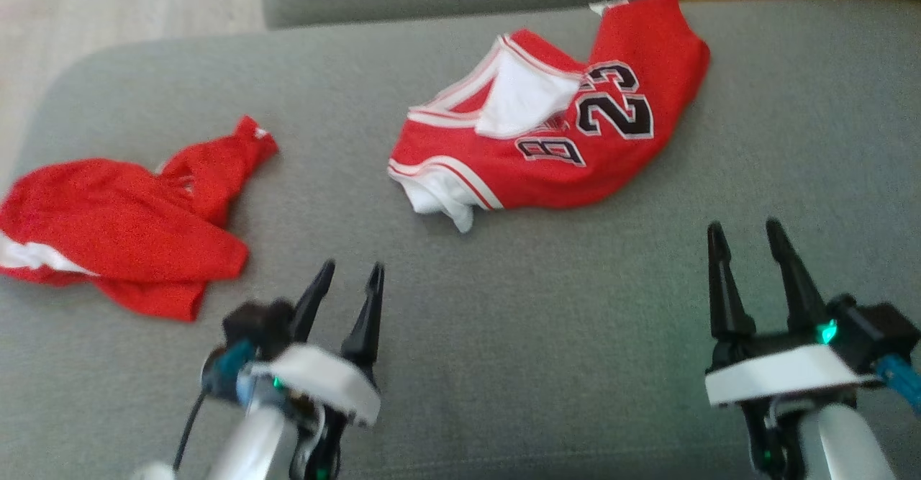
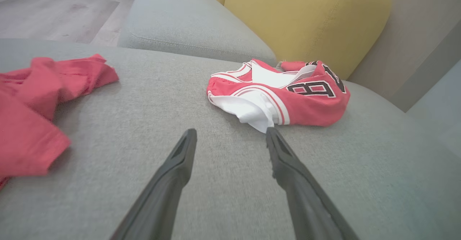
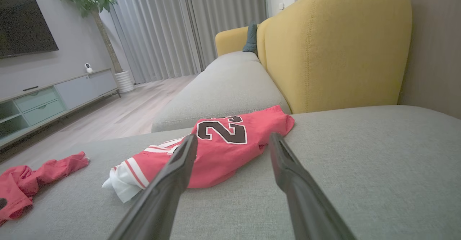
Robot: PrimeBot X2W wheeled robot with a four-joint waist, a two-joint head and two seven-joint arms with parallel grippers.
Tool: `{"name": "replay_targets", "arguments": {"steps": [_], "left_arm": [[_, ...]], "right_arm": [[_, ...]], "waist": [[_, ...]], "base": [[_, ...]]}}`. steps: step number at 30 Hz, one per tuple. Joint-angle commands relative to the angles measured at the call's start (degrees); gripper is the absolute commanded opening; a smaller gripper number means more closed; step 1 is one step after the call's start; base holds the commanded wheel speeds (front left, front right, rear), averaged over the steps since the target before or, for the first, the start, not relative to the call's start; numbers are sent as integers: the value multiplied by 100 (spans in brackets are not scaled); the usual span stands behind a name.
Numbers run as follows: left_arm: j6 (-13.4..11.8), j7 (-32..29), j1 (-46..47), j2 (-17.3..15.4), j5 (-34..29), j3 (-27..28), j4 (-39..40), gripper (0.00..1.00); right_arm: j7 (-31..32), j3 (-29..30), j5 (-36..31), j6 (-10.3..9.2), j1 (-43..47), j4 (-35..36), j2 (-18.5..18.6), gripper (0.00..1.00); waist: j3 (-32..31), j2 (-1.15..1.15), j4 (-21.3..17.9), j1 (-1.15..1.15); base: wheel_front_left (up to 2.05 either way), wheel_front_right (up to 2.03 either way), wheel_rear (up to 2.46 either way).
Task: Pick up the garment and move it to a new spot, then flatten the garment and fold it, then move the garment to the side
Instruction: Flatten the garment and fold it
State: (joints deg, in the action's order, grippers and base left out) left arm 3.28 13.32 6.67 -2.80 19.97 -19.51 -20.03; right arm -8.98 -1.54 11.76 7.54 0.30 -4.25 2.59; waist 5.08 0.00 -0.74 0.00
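Note:
A red jersey [image 1: 575, 134] with white trim and the number 23 lies crumpled at the far middle of the grey sofa cushion [image 1: 504, 322]; it also appears as the jersey [image 2: 284, 92] and jersey [image 3: 216, 150] in the wrist views. My left gripper [image 1: 352, 273] hovers open at the lower left, short of the jersey's white hem. Over at the lower right, my right gripper [image 1: 745, 232] is open too, below the jersey's right end. Neither holds anything.
A second red garment [image 1: 122, 228] lies bunched at the cushion's left edge. Yellow backrest [image 3: 335, 45] rises behind the jersey. Another grey cushion [image 2: 187, 24] adjoins at the far side. Wooden floor [image 1: 108, 5] lies beyond the left edge.

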Motion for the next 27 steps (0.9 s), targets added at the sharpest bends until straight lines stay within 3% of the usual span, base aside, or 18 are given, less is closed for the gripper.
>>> {"name": "replay_targets", "arguments": {"steps": [1, 11, 20, 21, 22, 23, 27], "left_arm": [[36, -1, 454, -9, 2, 123, 38, 100], [186, -75, 1837, -8, 97, -98, -1487, 100], [282, 104, 2525, -8, 311, -106, -2249, 100], [291, 117, 2576, -8, 329, -105, -2302, 94], [304, 129, 2619, -8, 360, -107, -2339, 43], [320, 139, 2657, -8, 388, -116, -2351, 0], [369, 162, 2723, -8, 425, -101, -2160, 0]], "right_arm": [[7, -154, -52, -5, -317, 248, 29, 100], [-81, -281, -61, -5, -646, 251, 29, 100], [-187, -283, -68, -5, -780, 159, 29, 100], [-197, -275, -75, -5, -784, 149, 29, 100], [-207, -269, -81, -5, -787, 137, 29, 100], [-217, -262, -85, -5, -790, 126, 29, 100], [-251, -221, -84, -5, -790, 64, 29, 100]], "waist": [[357, 0, -263, 0], [996, 0, -705, 0], [1199, 0, -941, 0], [1210, 0, -952, 0], [1220, 0, -962, 0], [1228, 0, -968, 0], [1191, 0, -942, 0]], "base": [[0, 0, 0], [0, 0, 0], [0, 0, 0], [0, 0, 0], [0, 0, 0], [0, 0, 0], [0, 0, 0]]}}
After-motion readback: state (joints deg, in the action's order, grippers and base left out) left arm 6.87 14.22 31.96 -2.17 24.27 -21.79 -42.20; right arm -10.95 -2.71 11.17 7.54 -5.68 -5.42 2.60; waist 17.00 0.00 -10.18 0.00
